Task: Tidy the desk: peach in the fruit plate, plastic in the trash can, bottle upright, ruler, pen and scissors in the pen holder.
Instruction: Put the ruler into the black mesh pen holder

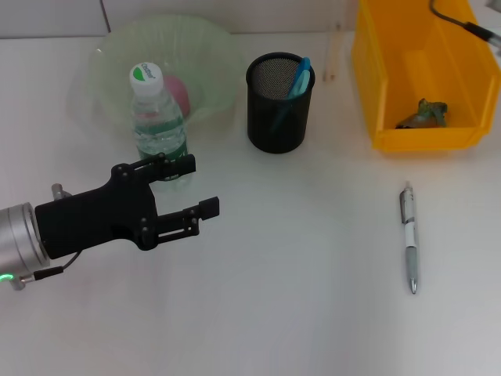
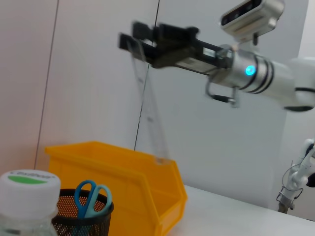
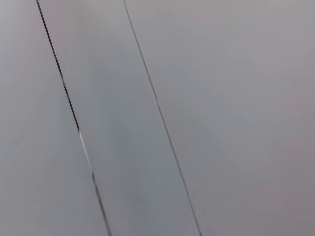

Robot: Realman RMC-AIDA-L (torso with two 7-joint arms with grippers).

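The clear bottle (image 1: 159, 125) with a white cap stands upright in front of the green fruit plate (image 1: 211, 47), which holds the pink peach (image 1: 178, 94). My left gripper (image 1: 200, 186) is open and empty just in front of the bottle. High above the table my right gripper (image 2: 133, 37) is shut on the top of the transparent ruler (image 2: 150, 113), which hangs down over the yellow trash can (image 2: 147, 182). The wall fills the right wrist view. The black mesh pen holder (image 1: 280, 102) contains the blue scissors (image 1: 297, 78). The silver pen (image 1: 409, 247) lies on the table at the right. Crumpled plastic (image 1: 423, 115) is in the trash can (image 1: 376, 94).
The ruler's lower end (image 1: 333, 51) shows between the pen holder and the trash can. A dark cable (image 1: 462, 23) crosses the trash can's far corner. White tabletop (image 1: 297, 298) spreads across the front, between my left gripper and the pen.
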